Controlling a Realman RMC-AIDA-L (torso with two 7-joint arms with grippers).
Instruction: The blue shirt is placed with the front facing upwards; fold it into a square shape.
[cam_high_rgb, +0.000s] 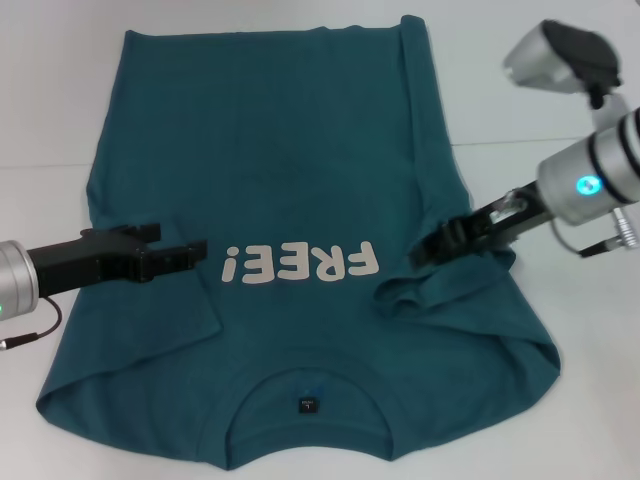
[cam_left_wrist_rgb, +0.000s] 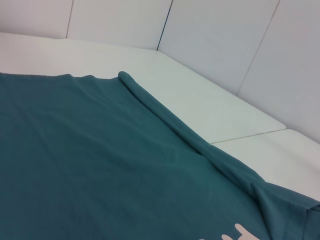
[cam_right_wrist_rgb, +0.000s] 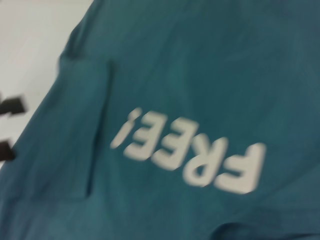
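Note:
The blue shirt (cam_high_rgb: 300, 150) lies front up on the white table, neck toward me, with its "FREE!" print (cam_high_rgb: 305, 265) upside down. Its right side is folded inward in a long ridge (cam_high_rgb: 415, 110), which also shows in the left wrist view (cam_left_wrist_rgb: 165, 115). My right gripper (cam_high_rgb: 420, 256) is moving above the bunched right sleeve (cam_high_rgb: 440, 285), just right of the print. My left gripper (cam_high_rgb: 180, 240) is open over the shirt's left side, left of the print. Its fingers (cam_right_wrist_rgb: 11, 106) show at the edge of the right wrist view, beside the print (cam_right_wrist_rgb: 195, 155).
The white table (cam_high_rgb: 50, 120) shows around the shirt, with a seam between its panels (cam_left_wrist_rgb: 250, 135). The neck label (cam_high_rgb: 308, 405) is near the front edge.

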